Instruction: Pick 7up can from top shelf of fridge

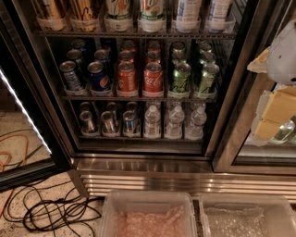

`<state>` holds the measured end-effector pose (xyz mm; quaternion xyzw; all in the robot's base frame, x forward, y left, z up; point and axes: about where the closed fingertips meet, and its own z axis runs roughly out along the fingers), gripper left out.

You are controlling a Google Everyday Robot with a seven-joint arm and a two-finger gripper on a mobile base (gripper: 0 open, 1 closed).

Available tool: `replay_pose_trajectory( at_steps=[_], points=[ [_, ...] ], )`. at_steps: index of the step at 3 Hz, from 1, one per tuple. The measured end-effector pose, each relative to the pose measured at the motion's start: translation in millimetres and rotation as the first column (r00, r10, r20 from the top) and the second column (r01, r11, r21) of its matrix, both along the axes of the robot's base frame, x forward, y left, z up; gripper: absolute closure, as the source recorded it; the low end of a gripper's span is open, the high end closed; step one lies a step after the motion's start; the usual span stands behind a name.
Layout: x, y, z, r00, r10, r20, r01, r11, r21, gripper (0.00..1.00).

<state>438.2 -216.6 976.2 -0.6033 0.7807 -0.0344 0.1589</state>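
The fridge [138, 164] stands open in front of me, with a steel frame and a dark interior. Its top shelf [134, 34] is a thin dark wire rack with whitish cup holders, cut off by the top edge of the view. Two 7up cans, white with green lettering, stand side by side in holders at the middle of it, one on the left [119, 8] and one on the right [151, 8]. Only their lower parts show. My gripper [274, 115], white with yellowish parts, hangs at the right edge, outside the fridge, well below and to the right of the cans.
Gold cans [83, 9] stand left of the 7up cans and white-and-blue cans [187, 9] right. Lower racks hold short soda cans [152, 76] and water bottles [174, 121]. The open door [27, 115] is at left. Black cables [55, 210] lie on the floor. Two clear bins [148, 217] sit below.
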Motion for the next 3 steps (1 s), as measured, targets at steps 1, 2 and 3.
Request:
replay_pose_trajectory(
  at_steps=[1, 2, 3],
  points=[
    [0, 0, 0, 1.0000, 0.000, 0.000, 0.000, 1.000, 0.000, 0.00],
    [2, 7, -2, 0.9988, 0.049, -0.001, -0.049, 0.999, -0.010, 0.00],
    [3, 19, -6, 0.9955, 0.089, -0.032, -0.090, 0.996, -0.026, 0.00]
  ],
)
